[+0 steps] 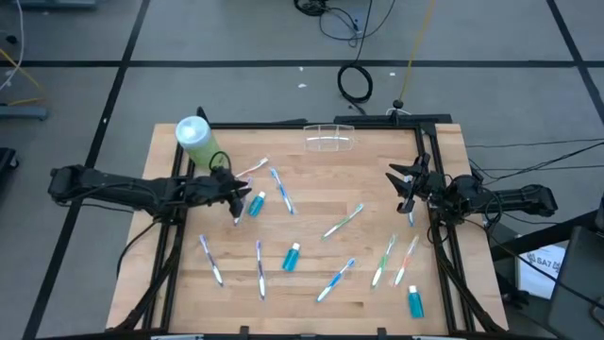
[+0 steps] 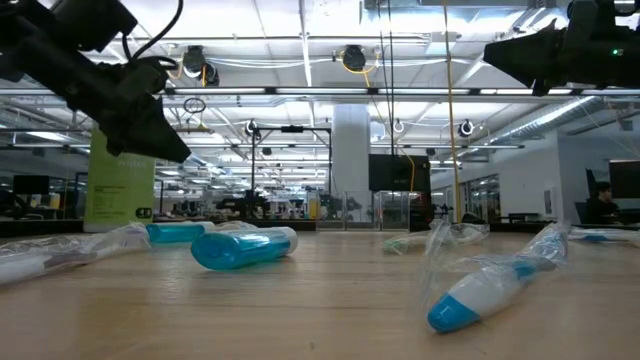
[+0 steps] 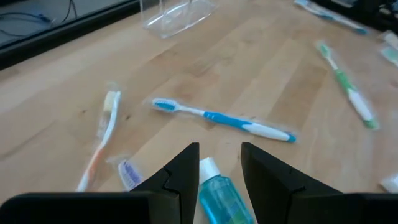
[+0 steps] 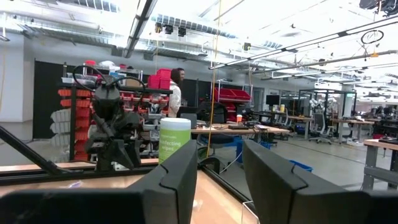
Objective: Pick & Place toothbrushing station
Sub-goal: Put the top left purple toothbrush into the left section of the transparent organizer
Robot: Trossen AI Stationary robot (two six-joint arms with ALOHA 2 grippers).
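Observation:
Several thin toothbrushes lie flat and scattered on the wooden table, among them a blue one point(image 3: 224, 118), a green one point(image 3: 345, 84) and an orange-and-white one point(image 3: 106, 130). Three teal white-capped tubes lie on their sides point(image 1: 257, 203) point(image 1: 292, 256) point(image 1: 415, 302). The clear plastic cup point(image 1: 328, 137) lies at the far edge. My left gripper point(image 3: 219, 149) hangs open above the left tube point(image 3: 217, 196), whose cap shows between the fingers; the low view shows the gripper point(image 2: 150, 135) clear of the table. My right gripper point(image 1: 404, 187) waits open at the right side, raised.
A large green canister with a white lid point(image 1: 196, 137) stands upright at the far left corner, just behind my left arm. Black frame rails run along the table's left and right sides. A person stands in the room beyond the table.

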